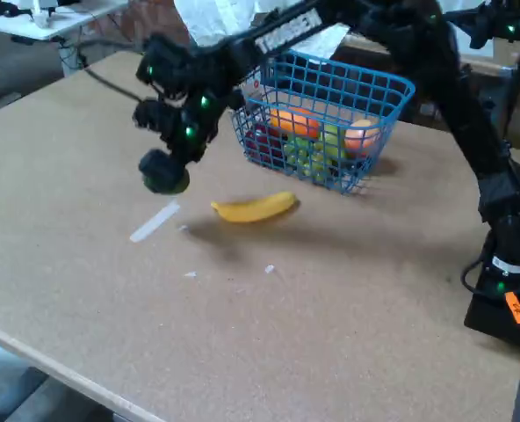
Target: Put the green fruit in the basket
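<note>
My gripper (165, 172) hangs above the table, left of the basket, and looks shut on the green fruit (170, 182), a dark rounded shape with a greenish lower edge; the picture is blurred there. The blue wire-mesh basket (379, 81) stands at the back centre, a little right of the gripper. Inside it lie an orange fruit (293, 123), a pale green grape bunch (313, 154) and a peach-coloured fruit (362, 136). The arm (278, 35) passes over the basket's left side.
A yellow banana (254, 207) lies on the table between gripper and basket. A white strip (155, 221) lies below the gripper, with small white scraps (269, 268) nearby. The arm's base (504, 281) stands at the right edge. The table's front edge (58, 365) runs diagonally at lower left.
</note>
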Controlling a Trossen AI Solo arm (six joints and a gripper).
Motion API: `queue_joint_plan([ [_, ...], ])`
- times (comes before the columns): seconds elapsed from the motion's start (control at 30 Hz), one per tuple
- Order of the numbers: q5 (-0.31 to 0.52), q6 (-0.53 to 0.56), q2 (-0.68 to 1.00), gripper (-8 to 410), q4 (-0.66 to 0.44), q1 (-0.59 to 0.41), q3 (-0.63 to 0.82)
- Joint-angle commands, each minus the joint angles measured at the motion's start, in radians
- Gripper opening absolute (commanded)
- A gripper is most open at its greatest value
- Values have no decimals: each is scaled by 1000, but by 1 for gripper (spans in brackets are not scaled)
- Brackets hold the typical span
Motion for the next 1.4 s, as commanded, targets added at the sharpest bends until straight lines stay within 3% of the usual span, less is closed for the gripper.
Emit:
queue_joint_plan([
  [0.0,76,54,-323,34,-126,5,0],
  [0.33,359,92,-537,34,-215,-18,0],
  [0.57,359,180,-606,34,-279,-139,0],
  [0.87,352,206,-619,34,-347,-321,0],
  [1.1,225,211,-593,34,-335,-485,0],
  [1.37,182,204,-484,34,-323,-612,0],
])
